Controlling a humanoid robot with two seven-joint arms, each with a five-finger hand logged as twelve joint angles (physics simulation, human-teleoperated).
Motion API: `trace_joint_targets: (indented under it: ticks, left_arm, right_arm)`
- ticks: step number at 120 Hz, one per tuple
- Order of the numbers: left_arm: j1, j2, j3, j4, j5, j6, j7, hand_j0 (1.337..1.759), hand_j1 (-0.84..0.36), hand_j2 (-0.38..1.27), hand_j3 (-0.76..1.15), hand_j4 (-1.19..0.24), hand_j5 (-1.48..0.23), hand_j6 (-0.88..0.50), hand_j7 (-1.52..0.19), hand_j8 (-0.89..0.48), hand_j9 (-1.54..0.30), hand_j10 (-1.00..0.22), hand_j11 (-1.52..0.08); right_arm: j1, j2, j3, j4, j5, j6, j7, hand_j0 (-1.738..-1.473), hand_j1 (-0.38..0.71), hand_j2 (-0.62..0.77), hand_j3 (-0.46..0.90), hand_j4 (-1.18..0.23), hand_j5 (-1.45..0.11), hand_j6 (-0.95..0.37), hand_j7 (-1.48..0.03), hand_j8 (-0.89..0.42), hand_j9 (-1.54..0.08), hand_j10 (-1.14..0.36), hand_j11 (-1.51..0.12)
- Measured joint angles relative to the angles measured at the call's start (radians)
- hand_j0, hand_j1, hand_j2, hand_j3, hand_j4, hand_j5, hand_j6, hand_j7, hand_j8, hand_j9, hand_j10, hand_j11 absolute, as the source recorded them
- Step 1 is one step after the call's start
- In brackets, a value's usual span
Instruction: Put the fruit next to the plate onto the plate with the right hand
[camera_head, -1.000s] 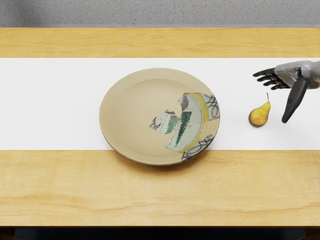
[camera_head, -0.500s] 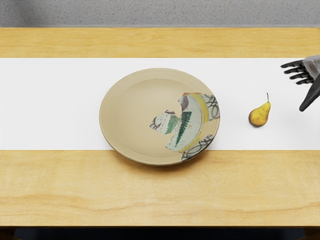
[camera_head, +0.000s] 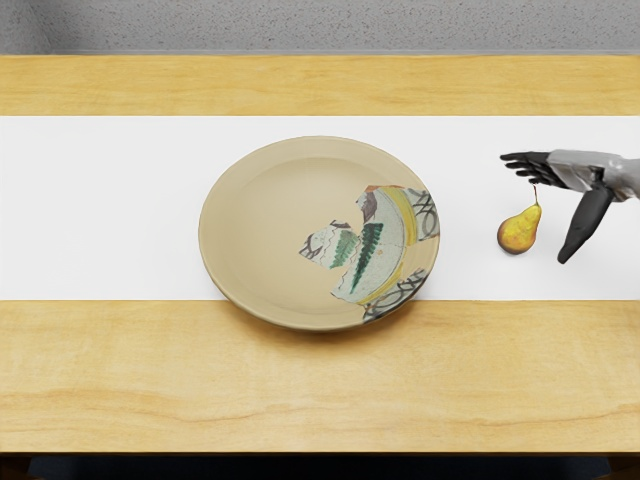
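Coming back in from the edge, the right hand (camera_head: 568, 178) is reaching over the pear (camera_head: 519, 231). Its fingers (camera_head: 522, 158) are spreading wide, holding nothing, so they can close round it. The pear is standing just under those fingers, with the plate (camera_head: 250, 220) waiting farther past them.

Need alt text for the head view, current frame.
The right hand, fingers spread and holding nothing, reaches in from the right edge beside a small yellow pear. The pear rests on a white runner, right of the plate and apart from it. The tan plate, with a painted patch on its right side, sits mid-runner on a wooden table.
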Motion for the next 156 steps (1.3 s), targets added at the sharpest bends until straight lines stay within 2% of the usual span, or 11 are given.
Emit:
trace_joint_targets:
  ticks: [20,47,69,94,115,128,137,145,156]
  left_arm:
    - [0.000,0.000,0.000,0.000,0.000,0.000,0.000,1.658,0.33,0.00,0.00,-0.02,-0.02,-0.02,-0.02,-0.02,-0.02,-0.02,-0.02]
    - [0.000,0.000,0.000,0.000,0.000,0.000,0.000,1.658,0.33,0.00,0.00,-0.02,-0.02,-0.02,-0.02,-0.02,-0.02,-0.02,-0.02]
    - [0.000,0.000,0.000,0.000,0.000,0.000,0.000,1.658,0.33,0.00,0.00,-0.02,-0.02,-0.02,-0.02,-0.02,-0.02,-0.02,-0.02]
    - [0.000,0.000,0.000,0.000,0.000,0.000,0.000,1.658,0.33,0.00,0.00,-0.02,-0.02,-0.02,-0.02,-0.02,-0.02,-0.02,-0.02]
    - [0.000,0.000,0.000,0.000,0.000,0.000,0.000,1.658,0.33,0.00,0.00,-0.02,-0.02,-0.02,-0.02,-0.02,-0.02,-0.02,-0.02]
    - [0.000,0.000,0.000,0.000,0.000,0.000,0.000,1.658,0.33,0.00,0.00,-0.02,-0.02,-0.02,-0.02,-0.02,-0.02,-0.02,-0.02]
    - [0.000,0.000,0.000,0.000,0.000,0.000,0.000,1.658,0.33,0.00,0.00,-0.02,-0.02,-0.02,-0.02,-0.02,-0.02,-0.02,-0.02]
    - [0.000,0.000,0.000,0.000,0.000,0.000,0.000,1.658,0.33,0.00,0.00,-0.02,-0.02,-0.02,-0.02,-0.02,-0.02,-0.02,-0.02]
    - [0.000,0.000,0.000,0.000,0.000,0.000,0.000,1.658,0.33,0.00,0.00,-0.02,-0.02,-0.02,-0.02,-0.02,-0.02,-0.02,-0.02]
  right_arm:
    - [-0.047,0.005,-0.007,-0.039,0.022,-0.098,0.021,-1.658,-0.35,0.00,0.00,-0.01,0.00,-0.01,0.00,-0.01,0.00,0.00,0.00]
    - [-0.057,0.083,-0.030,-0.115,0.034,-0.194,0.025,-1.658,-0.35,0.00,0.00,0.00,0.00,-0.01,0.00,0.00,0.00,0.00,0.00]
    - [-0.086,0.097,-0.037,-0.126,0.038,-0.215,0.058,-1.658,-0.35,0.00,0.00,-0.01,0.00,-0.01,0.00,-0.01,0.00,0.00,0.00]
    - [-0.090,0.099,-0.051,-0.106,0.037,-0.209,0.075,-1.658,-0.26,-0.01,0.00,-0.08,-0.10,-0.08,-0.10,-0.08,-0.10,-0.08,-0.10]
    - [-0.090,0.051,-0.095,-0.070,0.024,-0.193,0.223,-1.658,-0.24,-0.02,0.00,-0.10,-0.13,-0.10,-0.13,-0.10,-0.13,-0.10,-0.13]
    - [-0.091,0.041,-0.104,-0.066,0.014,-0.191,0.270,-1.658,-0.22,-0.02,0.00,-0.12,-0.15,-0.12,-0.15,-0.12,-0.15,-0.12,-0.15]
    - [-0.090,0.038,-0.117,-0.067,-0.015,-0.191,0.299,-1.658,-0.03,-0.05,0.00,-0.28,-0.35,-0.28,-0.35,-0.28,-0.35,-0.28,-0.35]
    - [-0.090,0.036,-0.123,-0.068,-0.033,-0.193,0.323,-1.658,0.09,-0.07,0.00,-0.38,-0.48,-0.38,-0.48,-0.38,-0.48,-0.37,-0.48]
    - [-0.095,0.034,-0.127,-0.075,-0.040,-0.199,0.338,-1.658,0.18,-0.08,0.00,-0.46,-0.58,-0.46,-0.58,-0.46,-0.58,-0.35,-0.58]
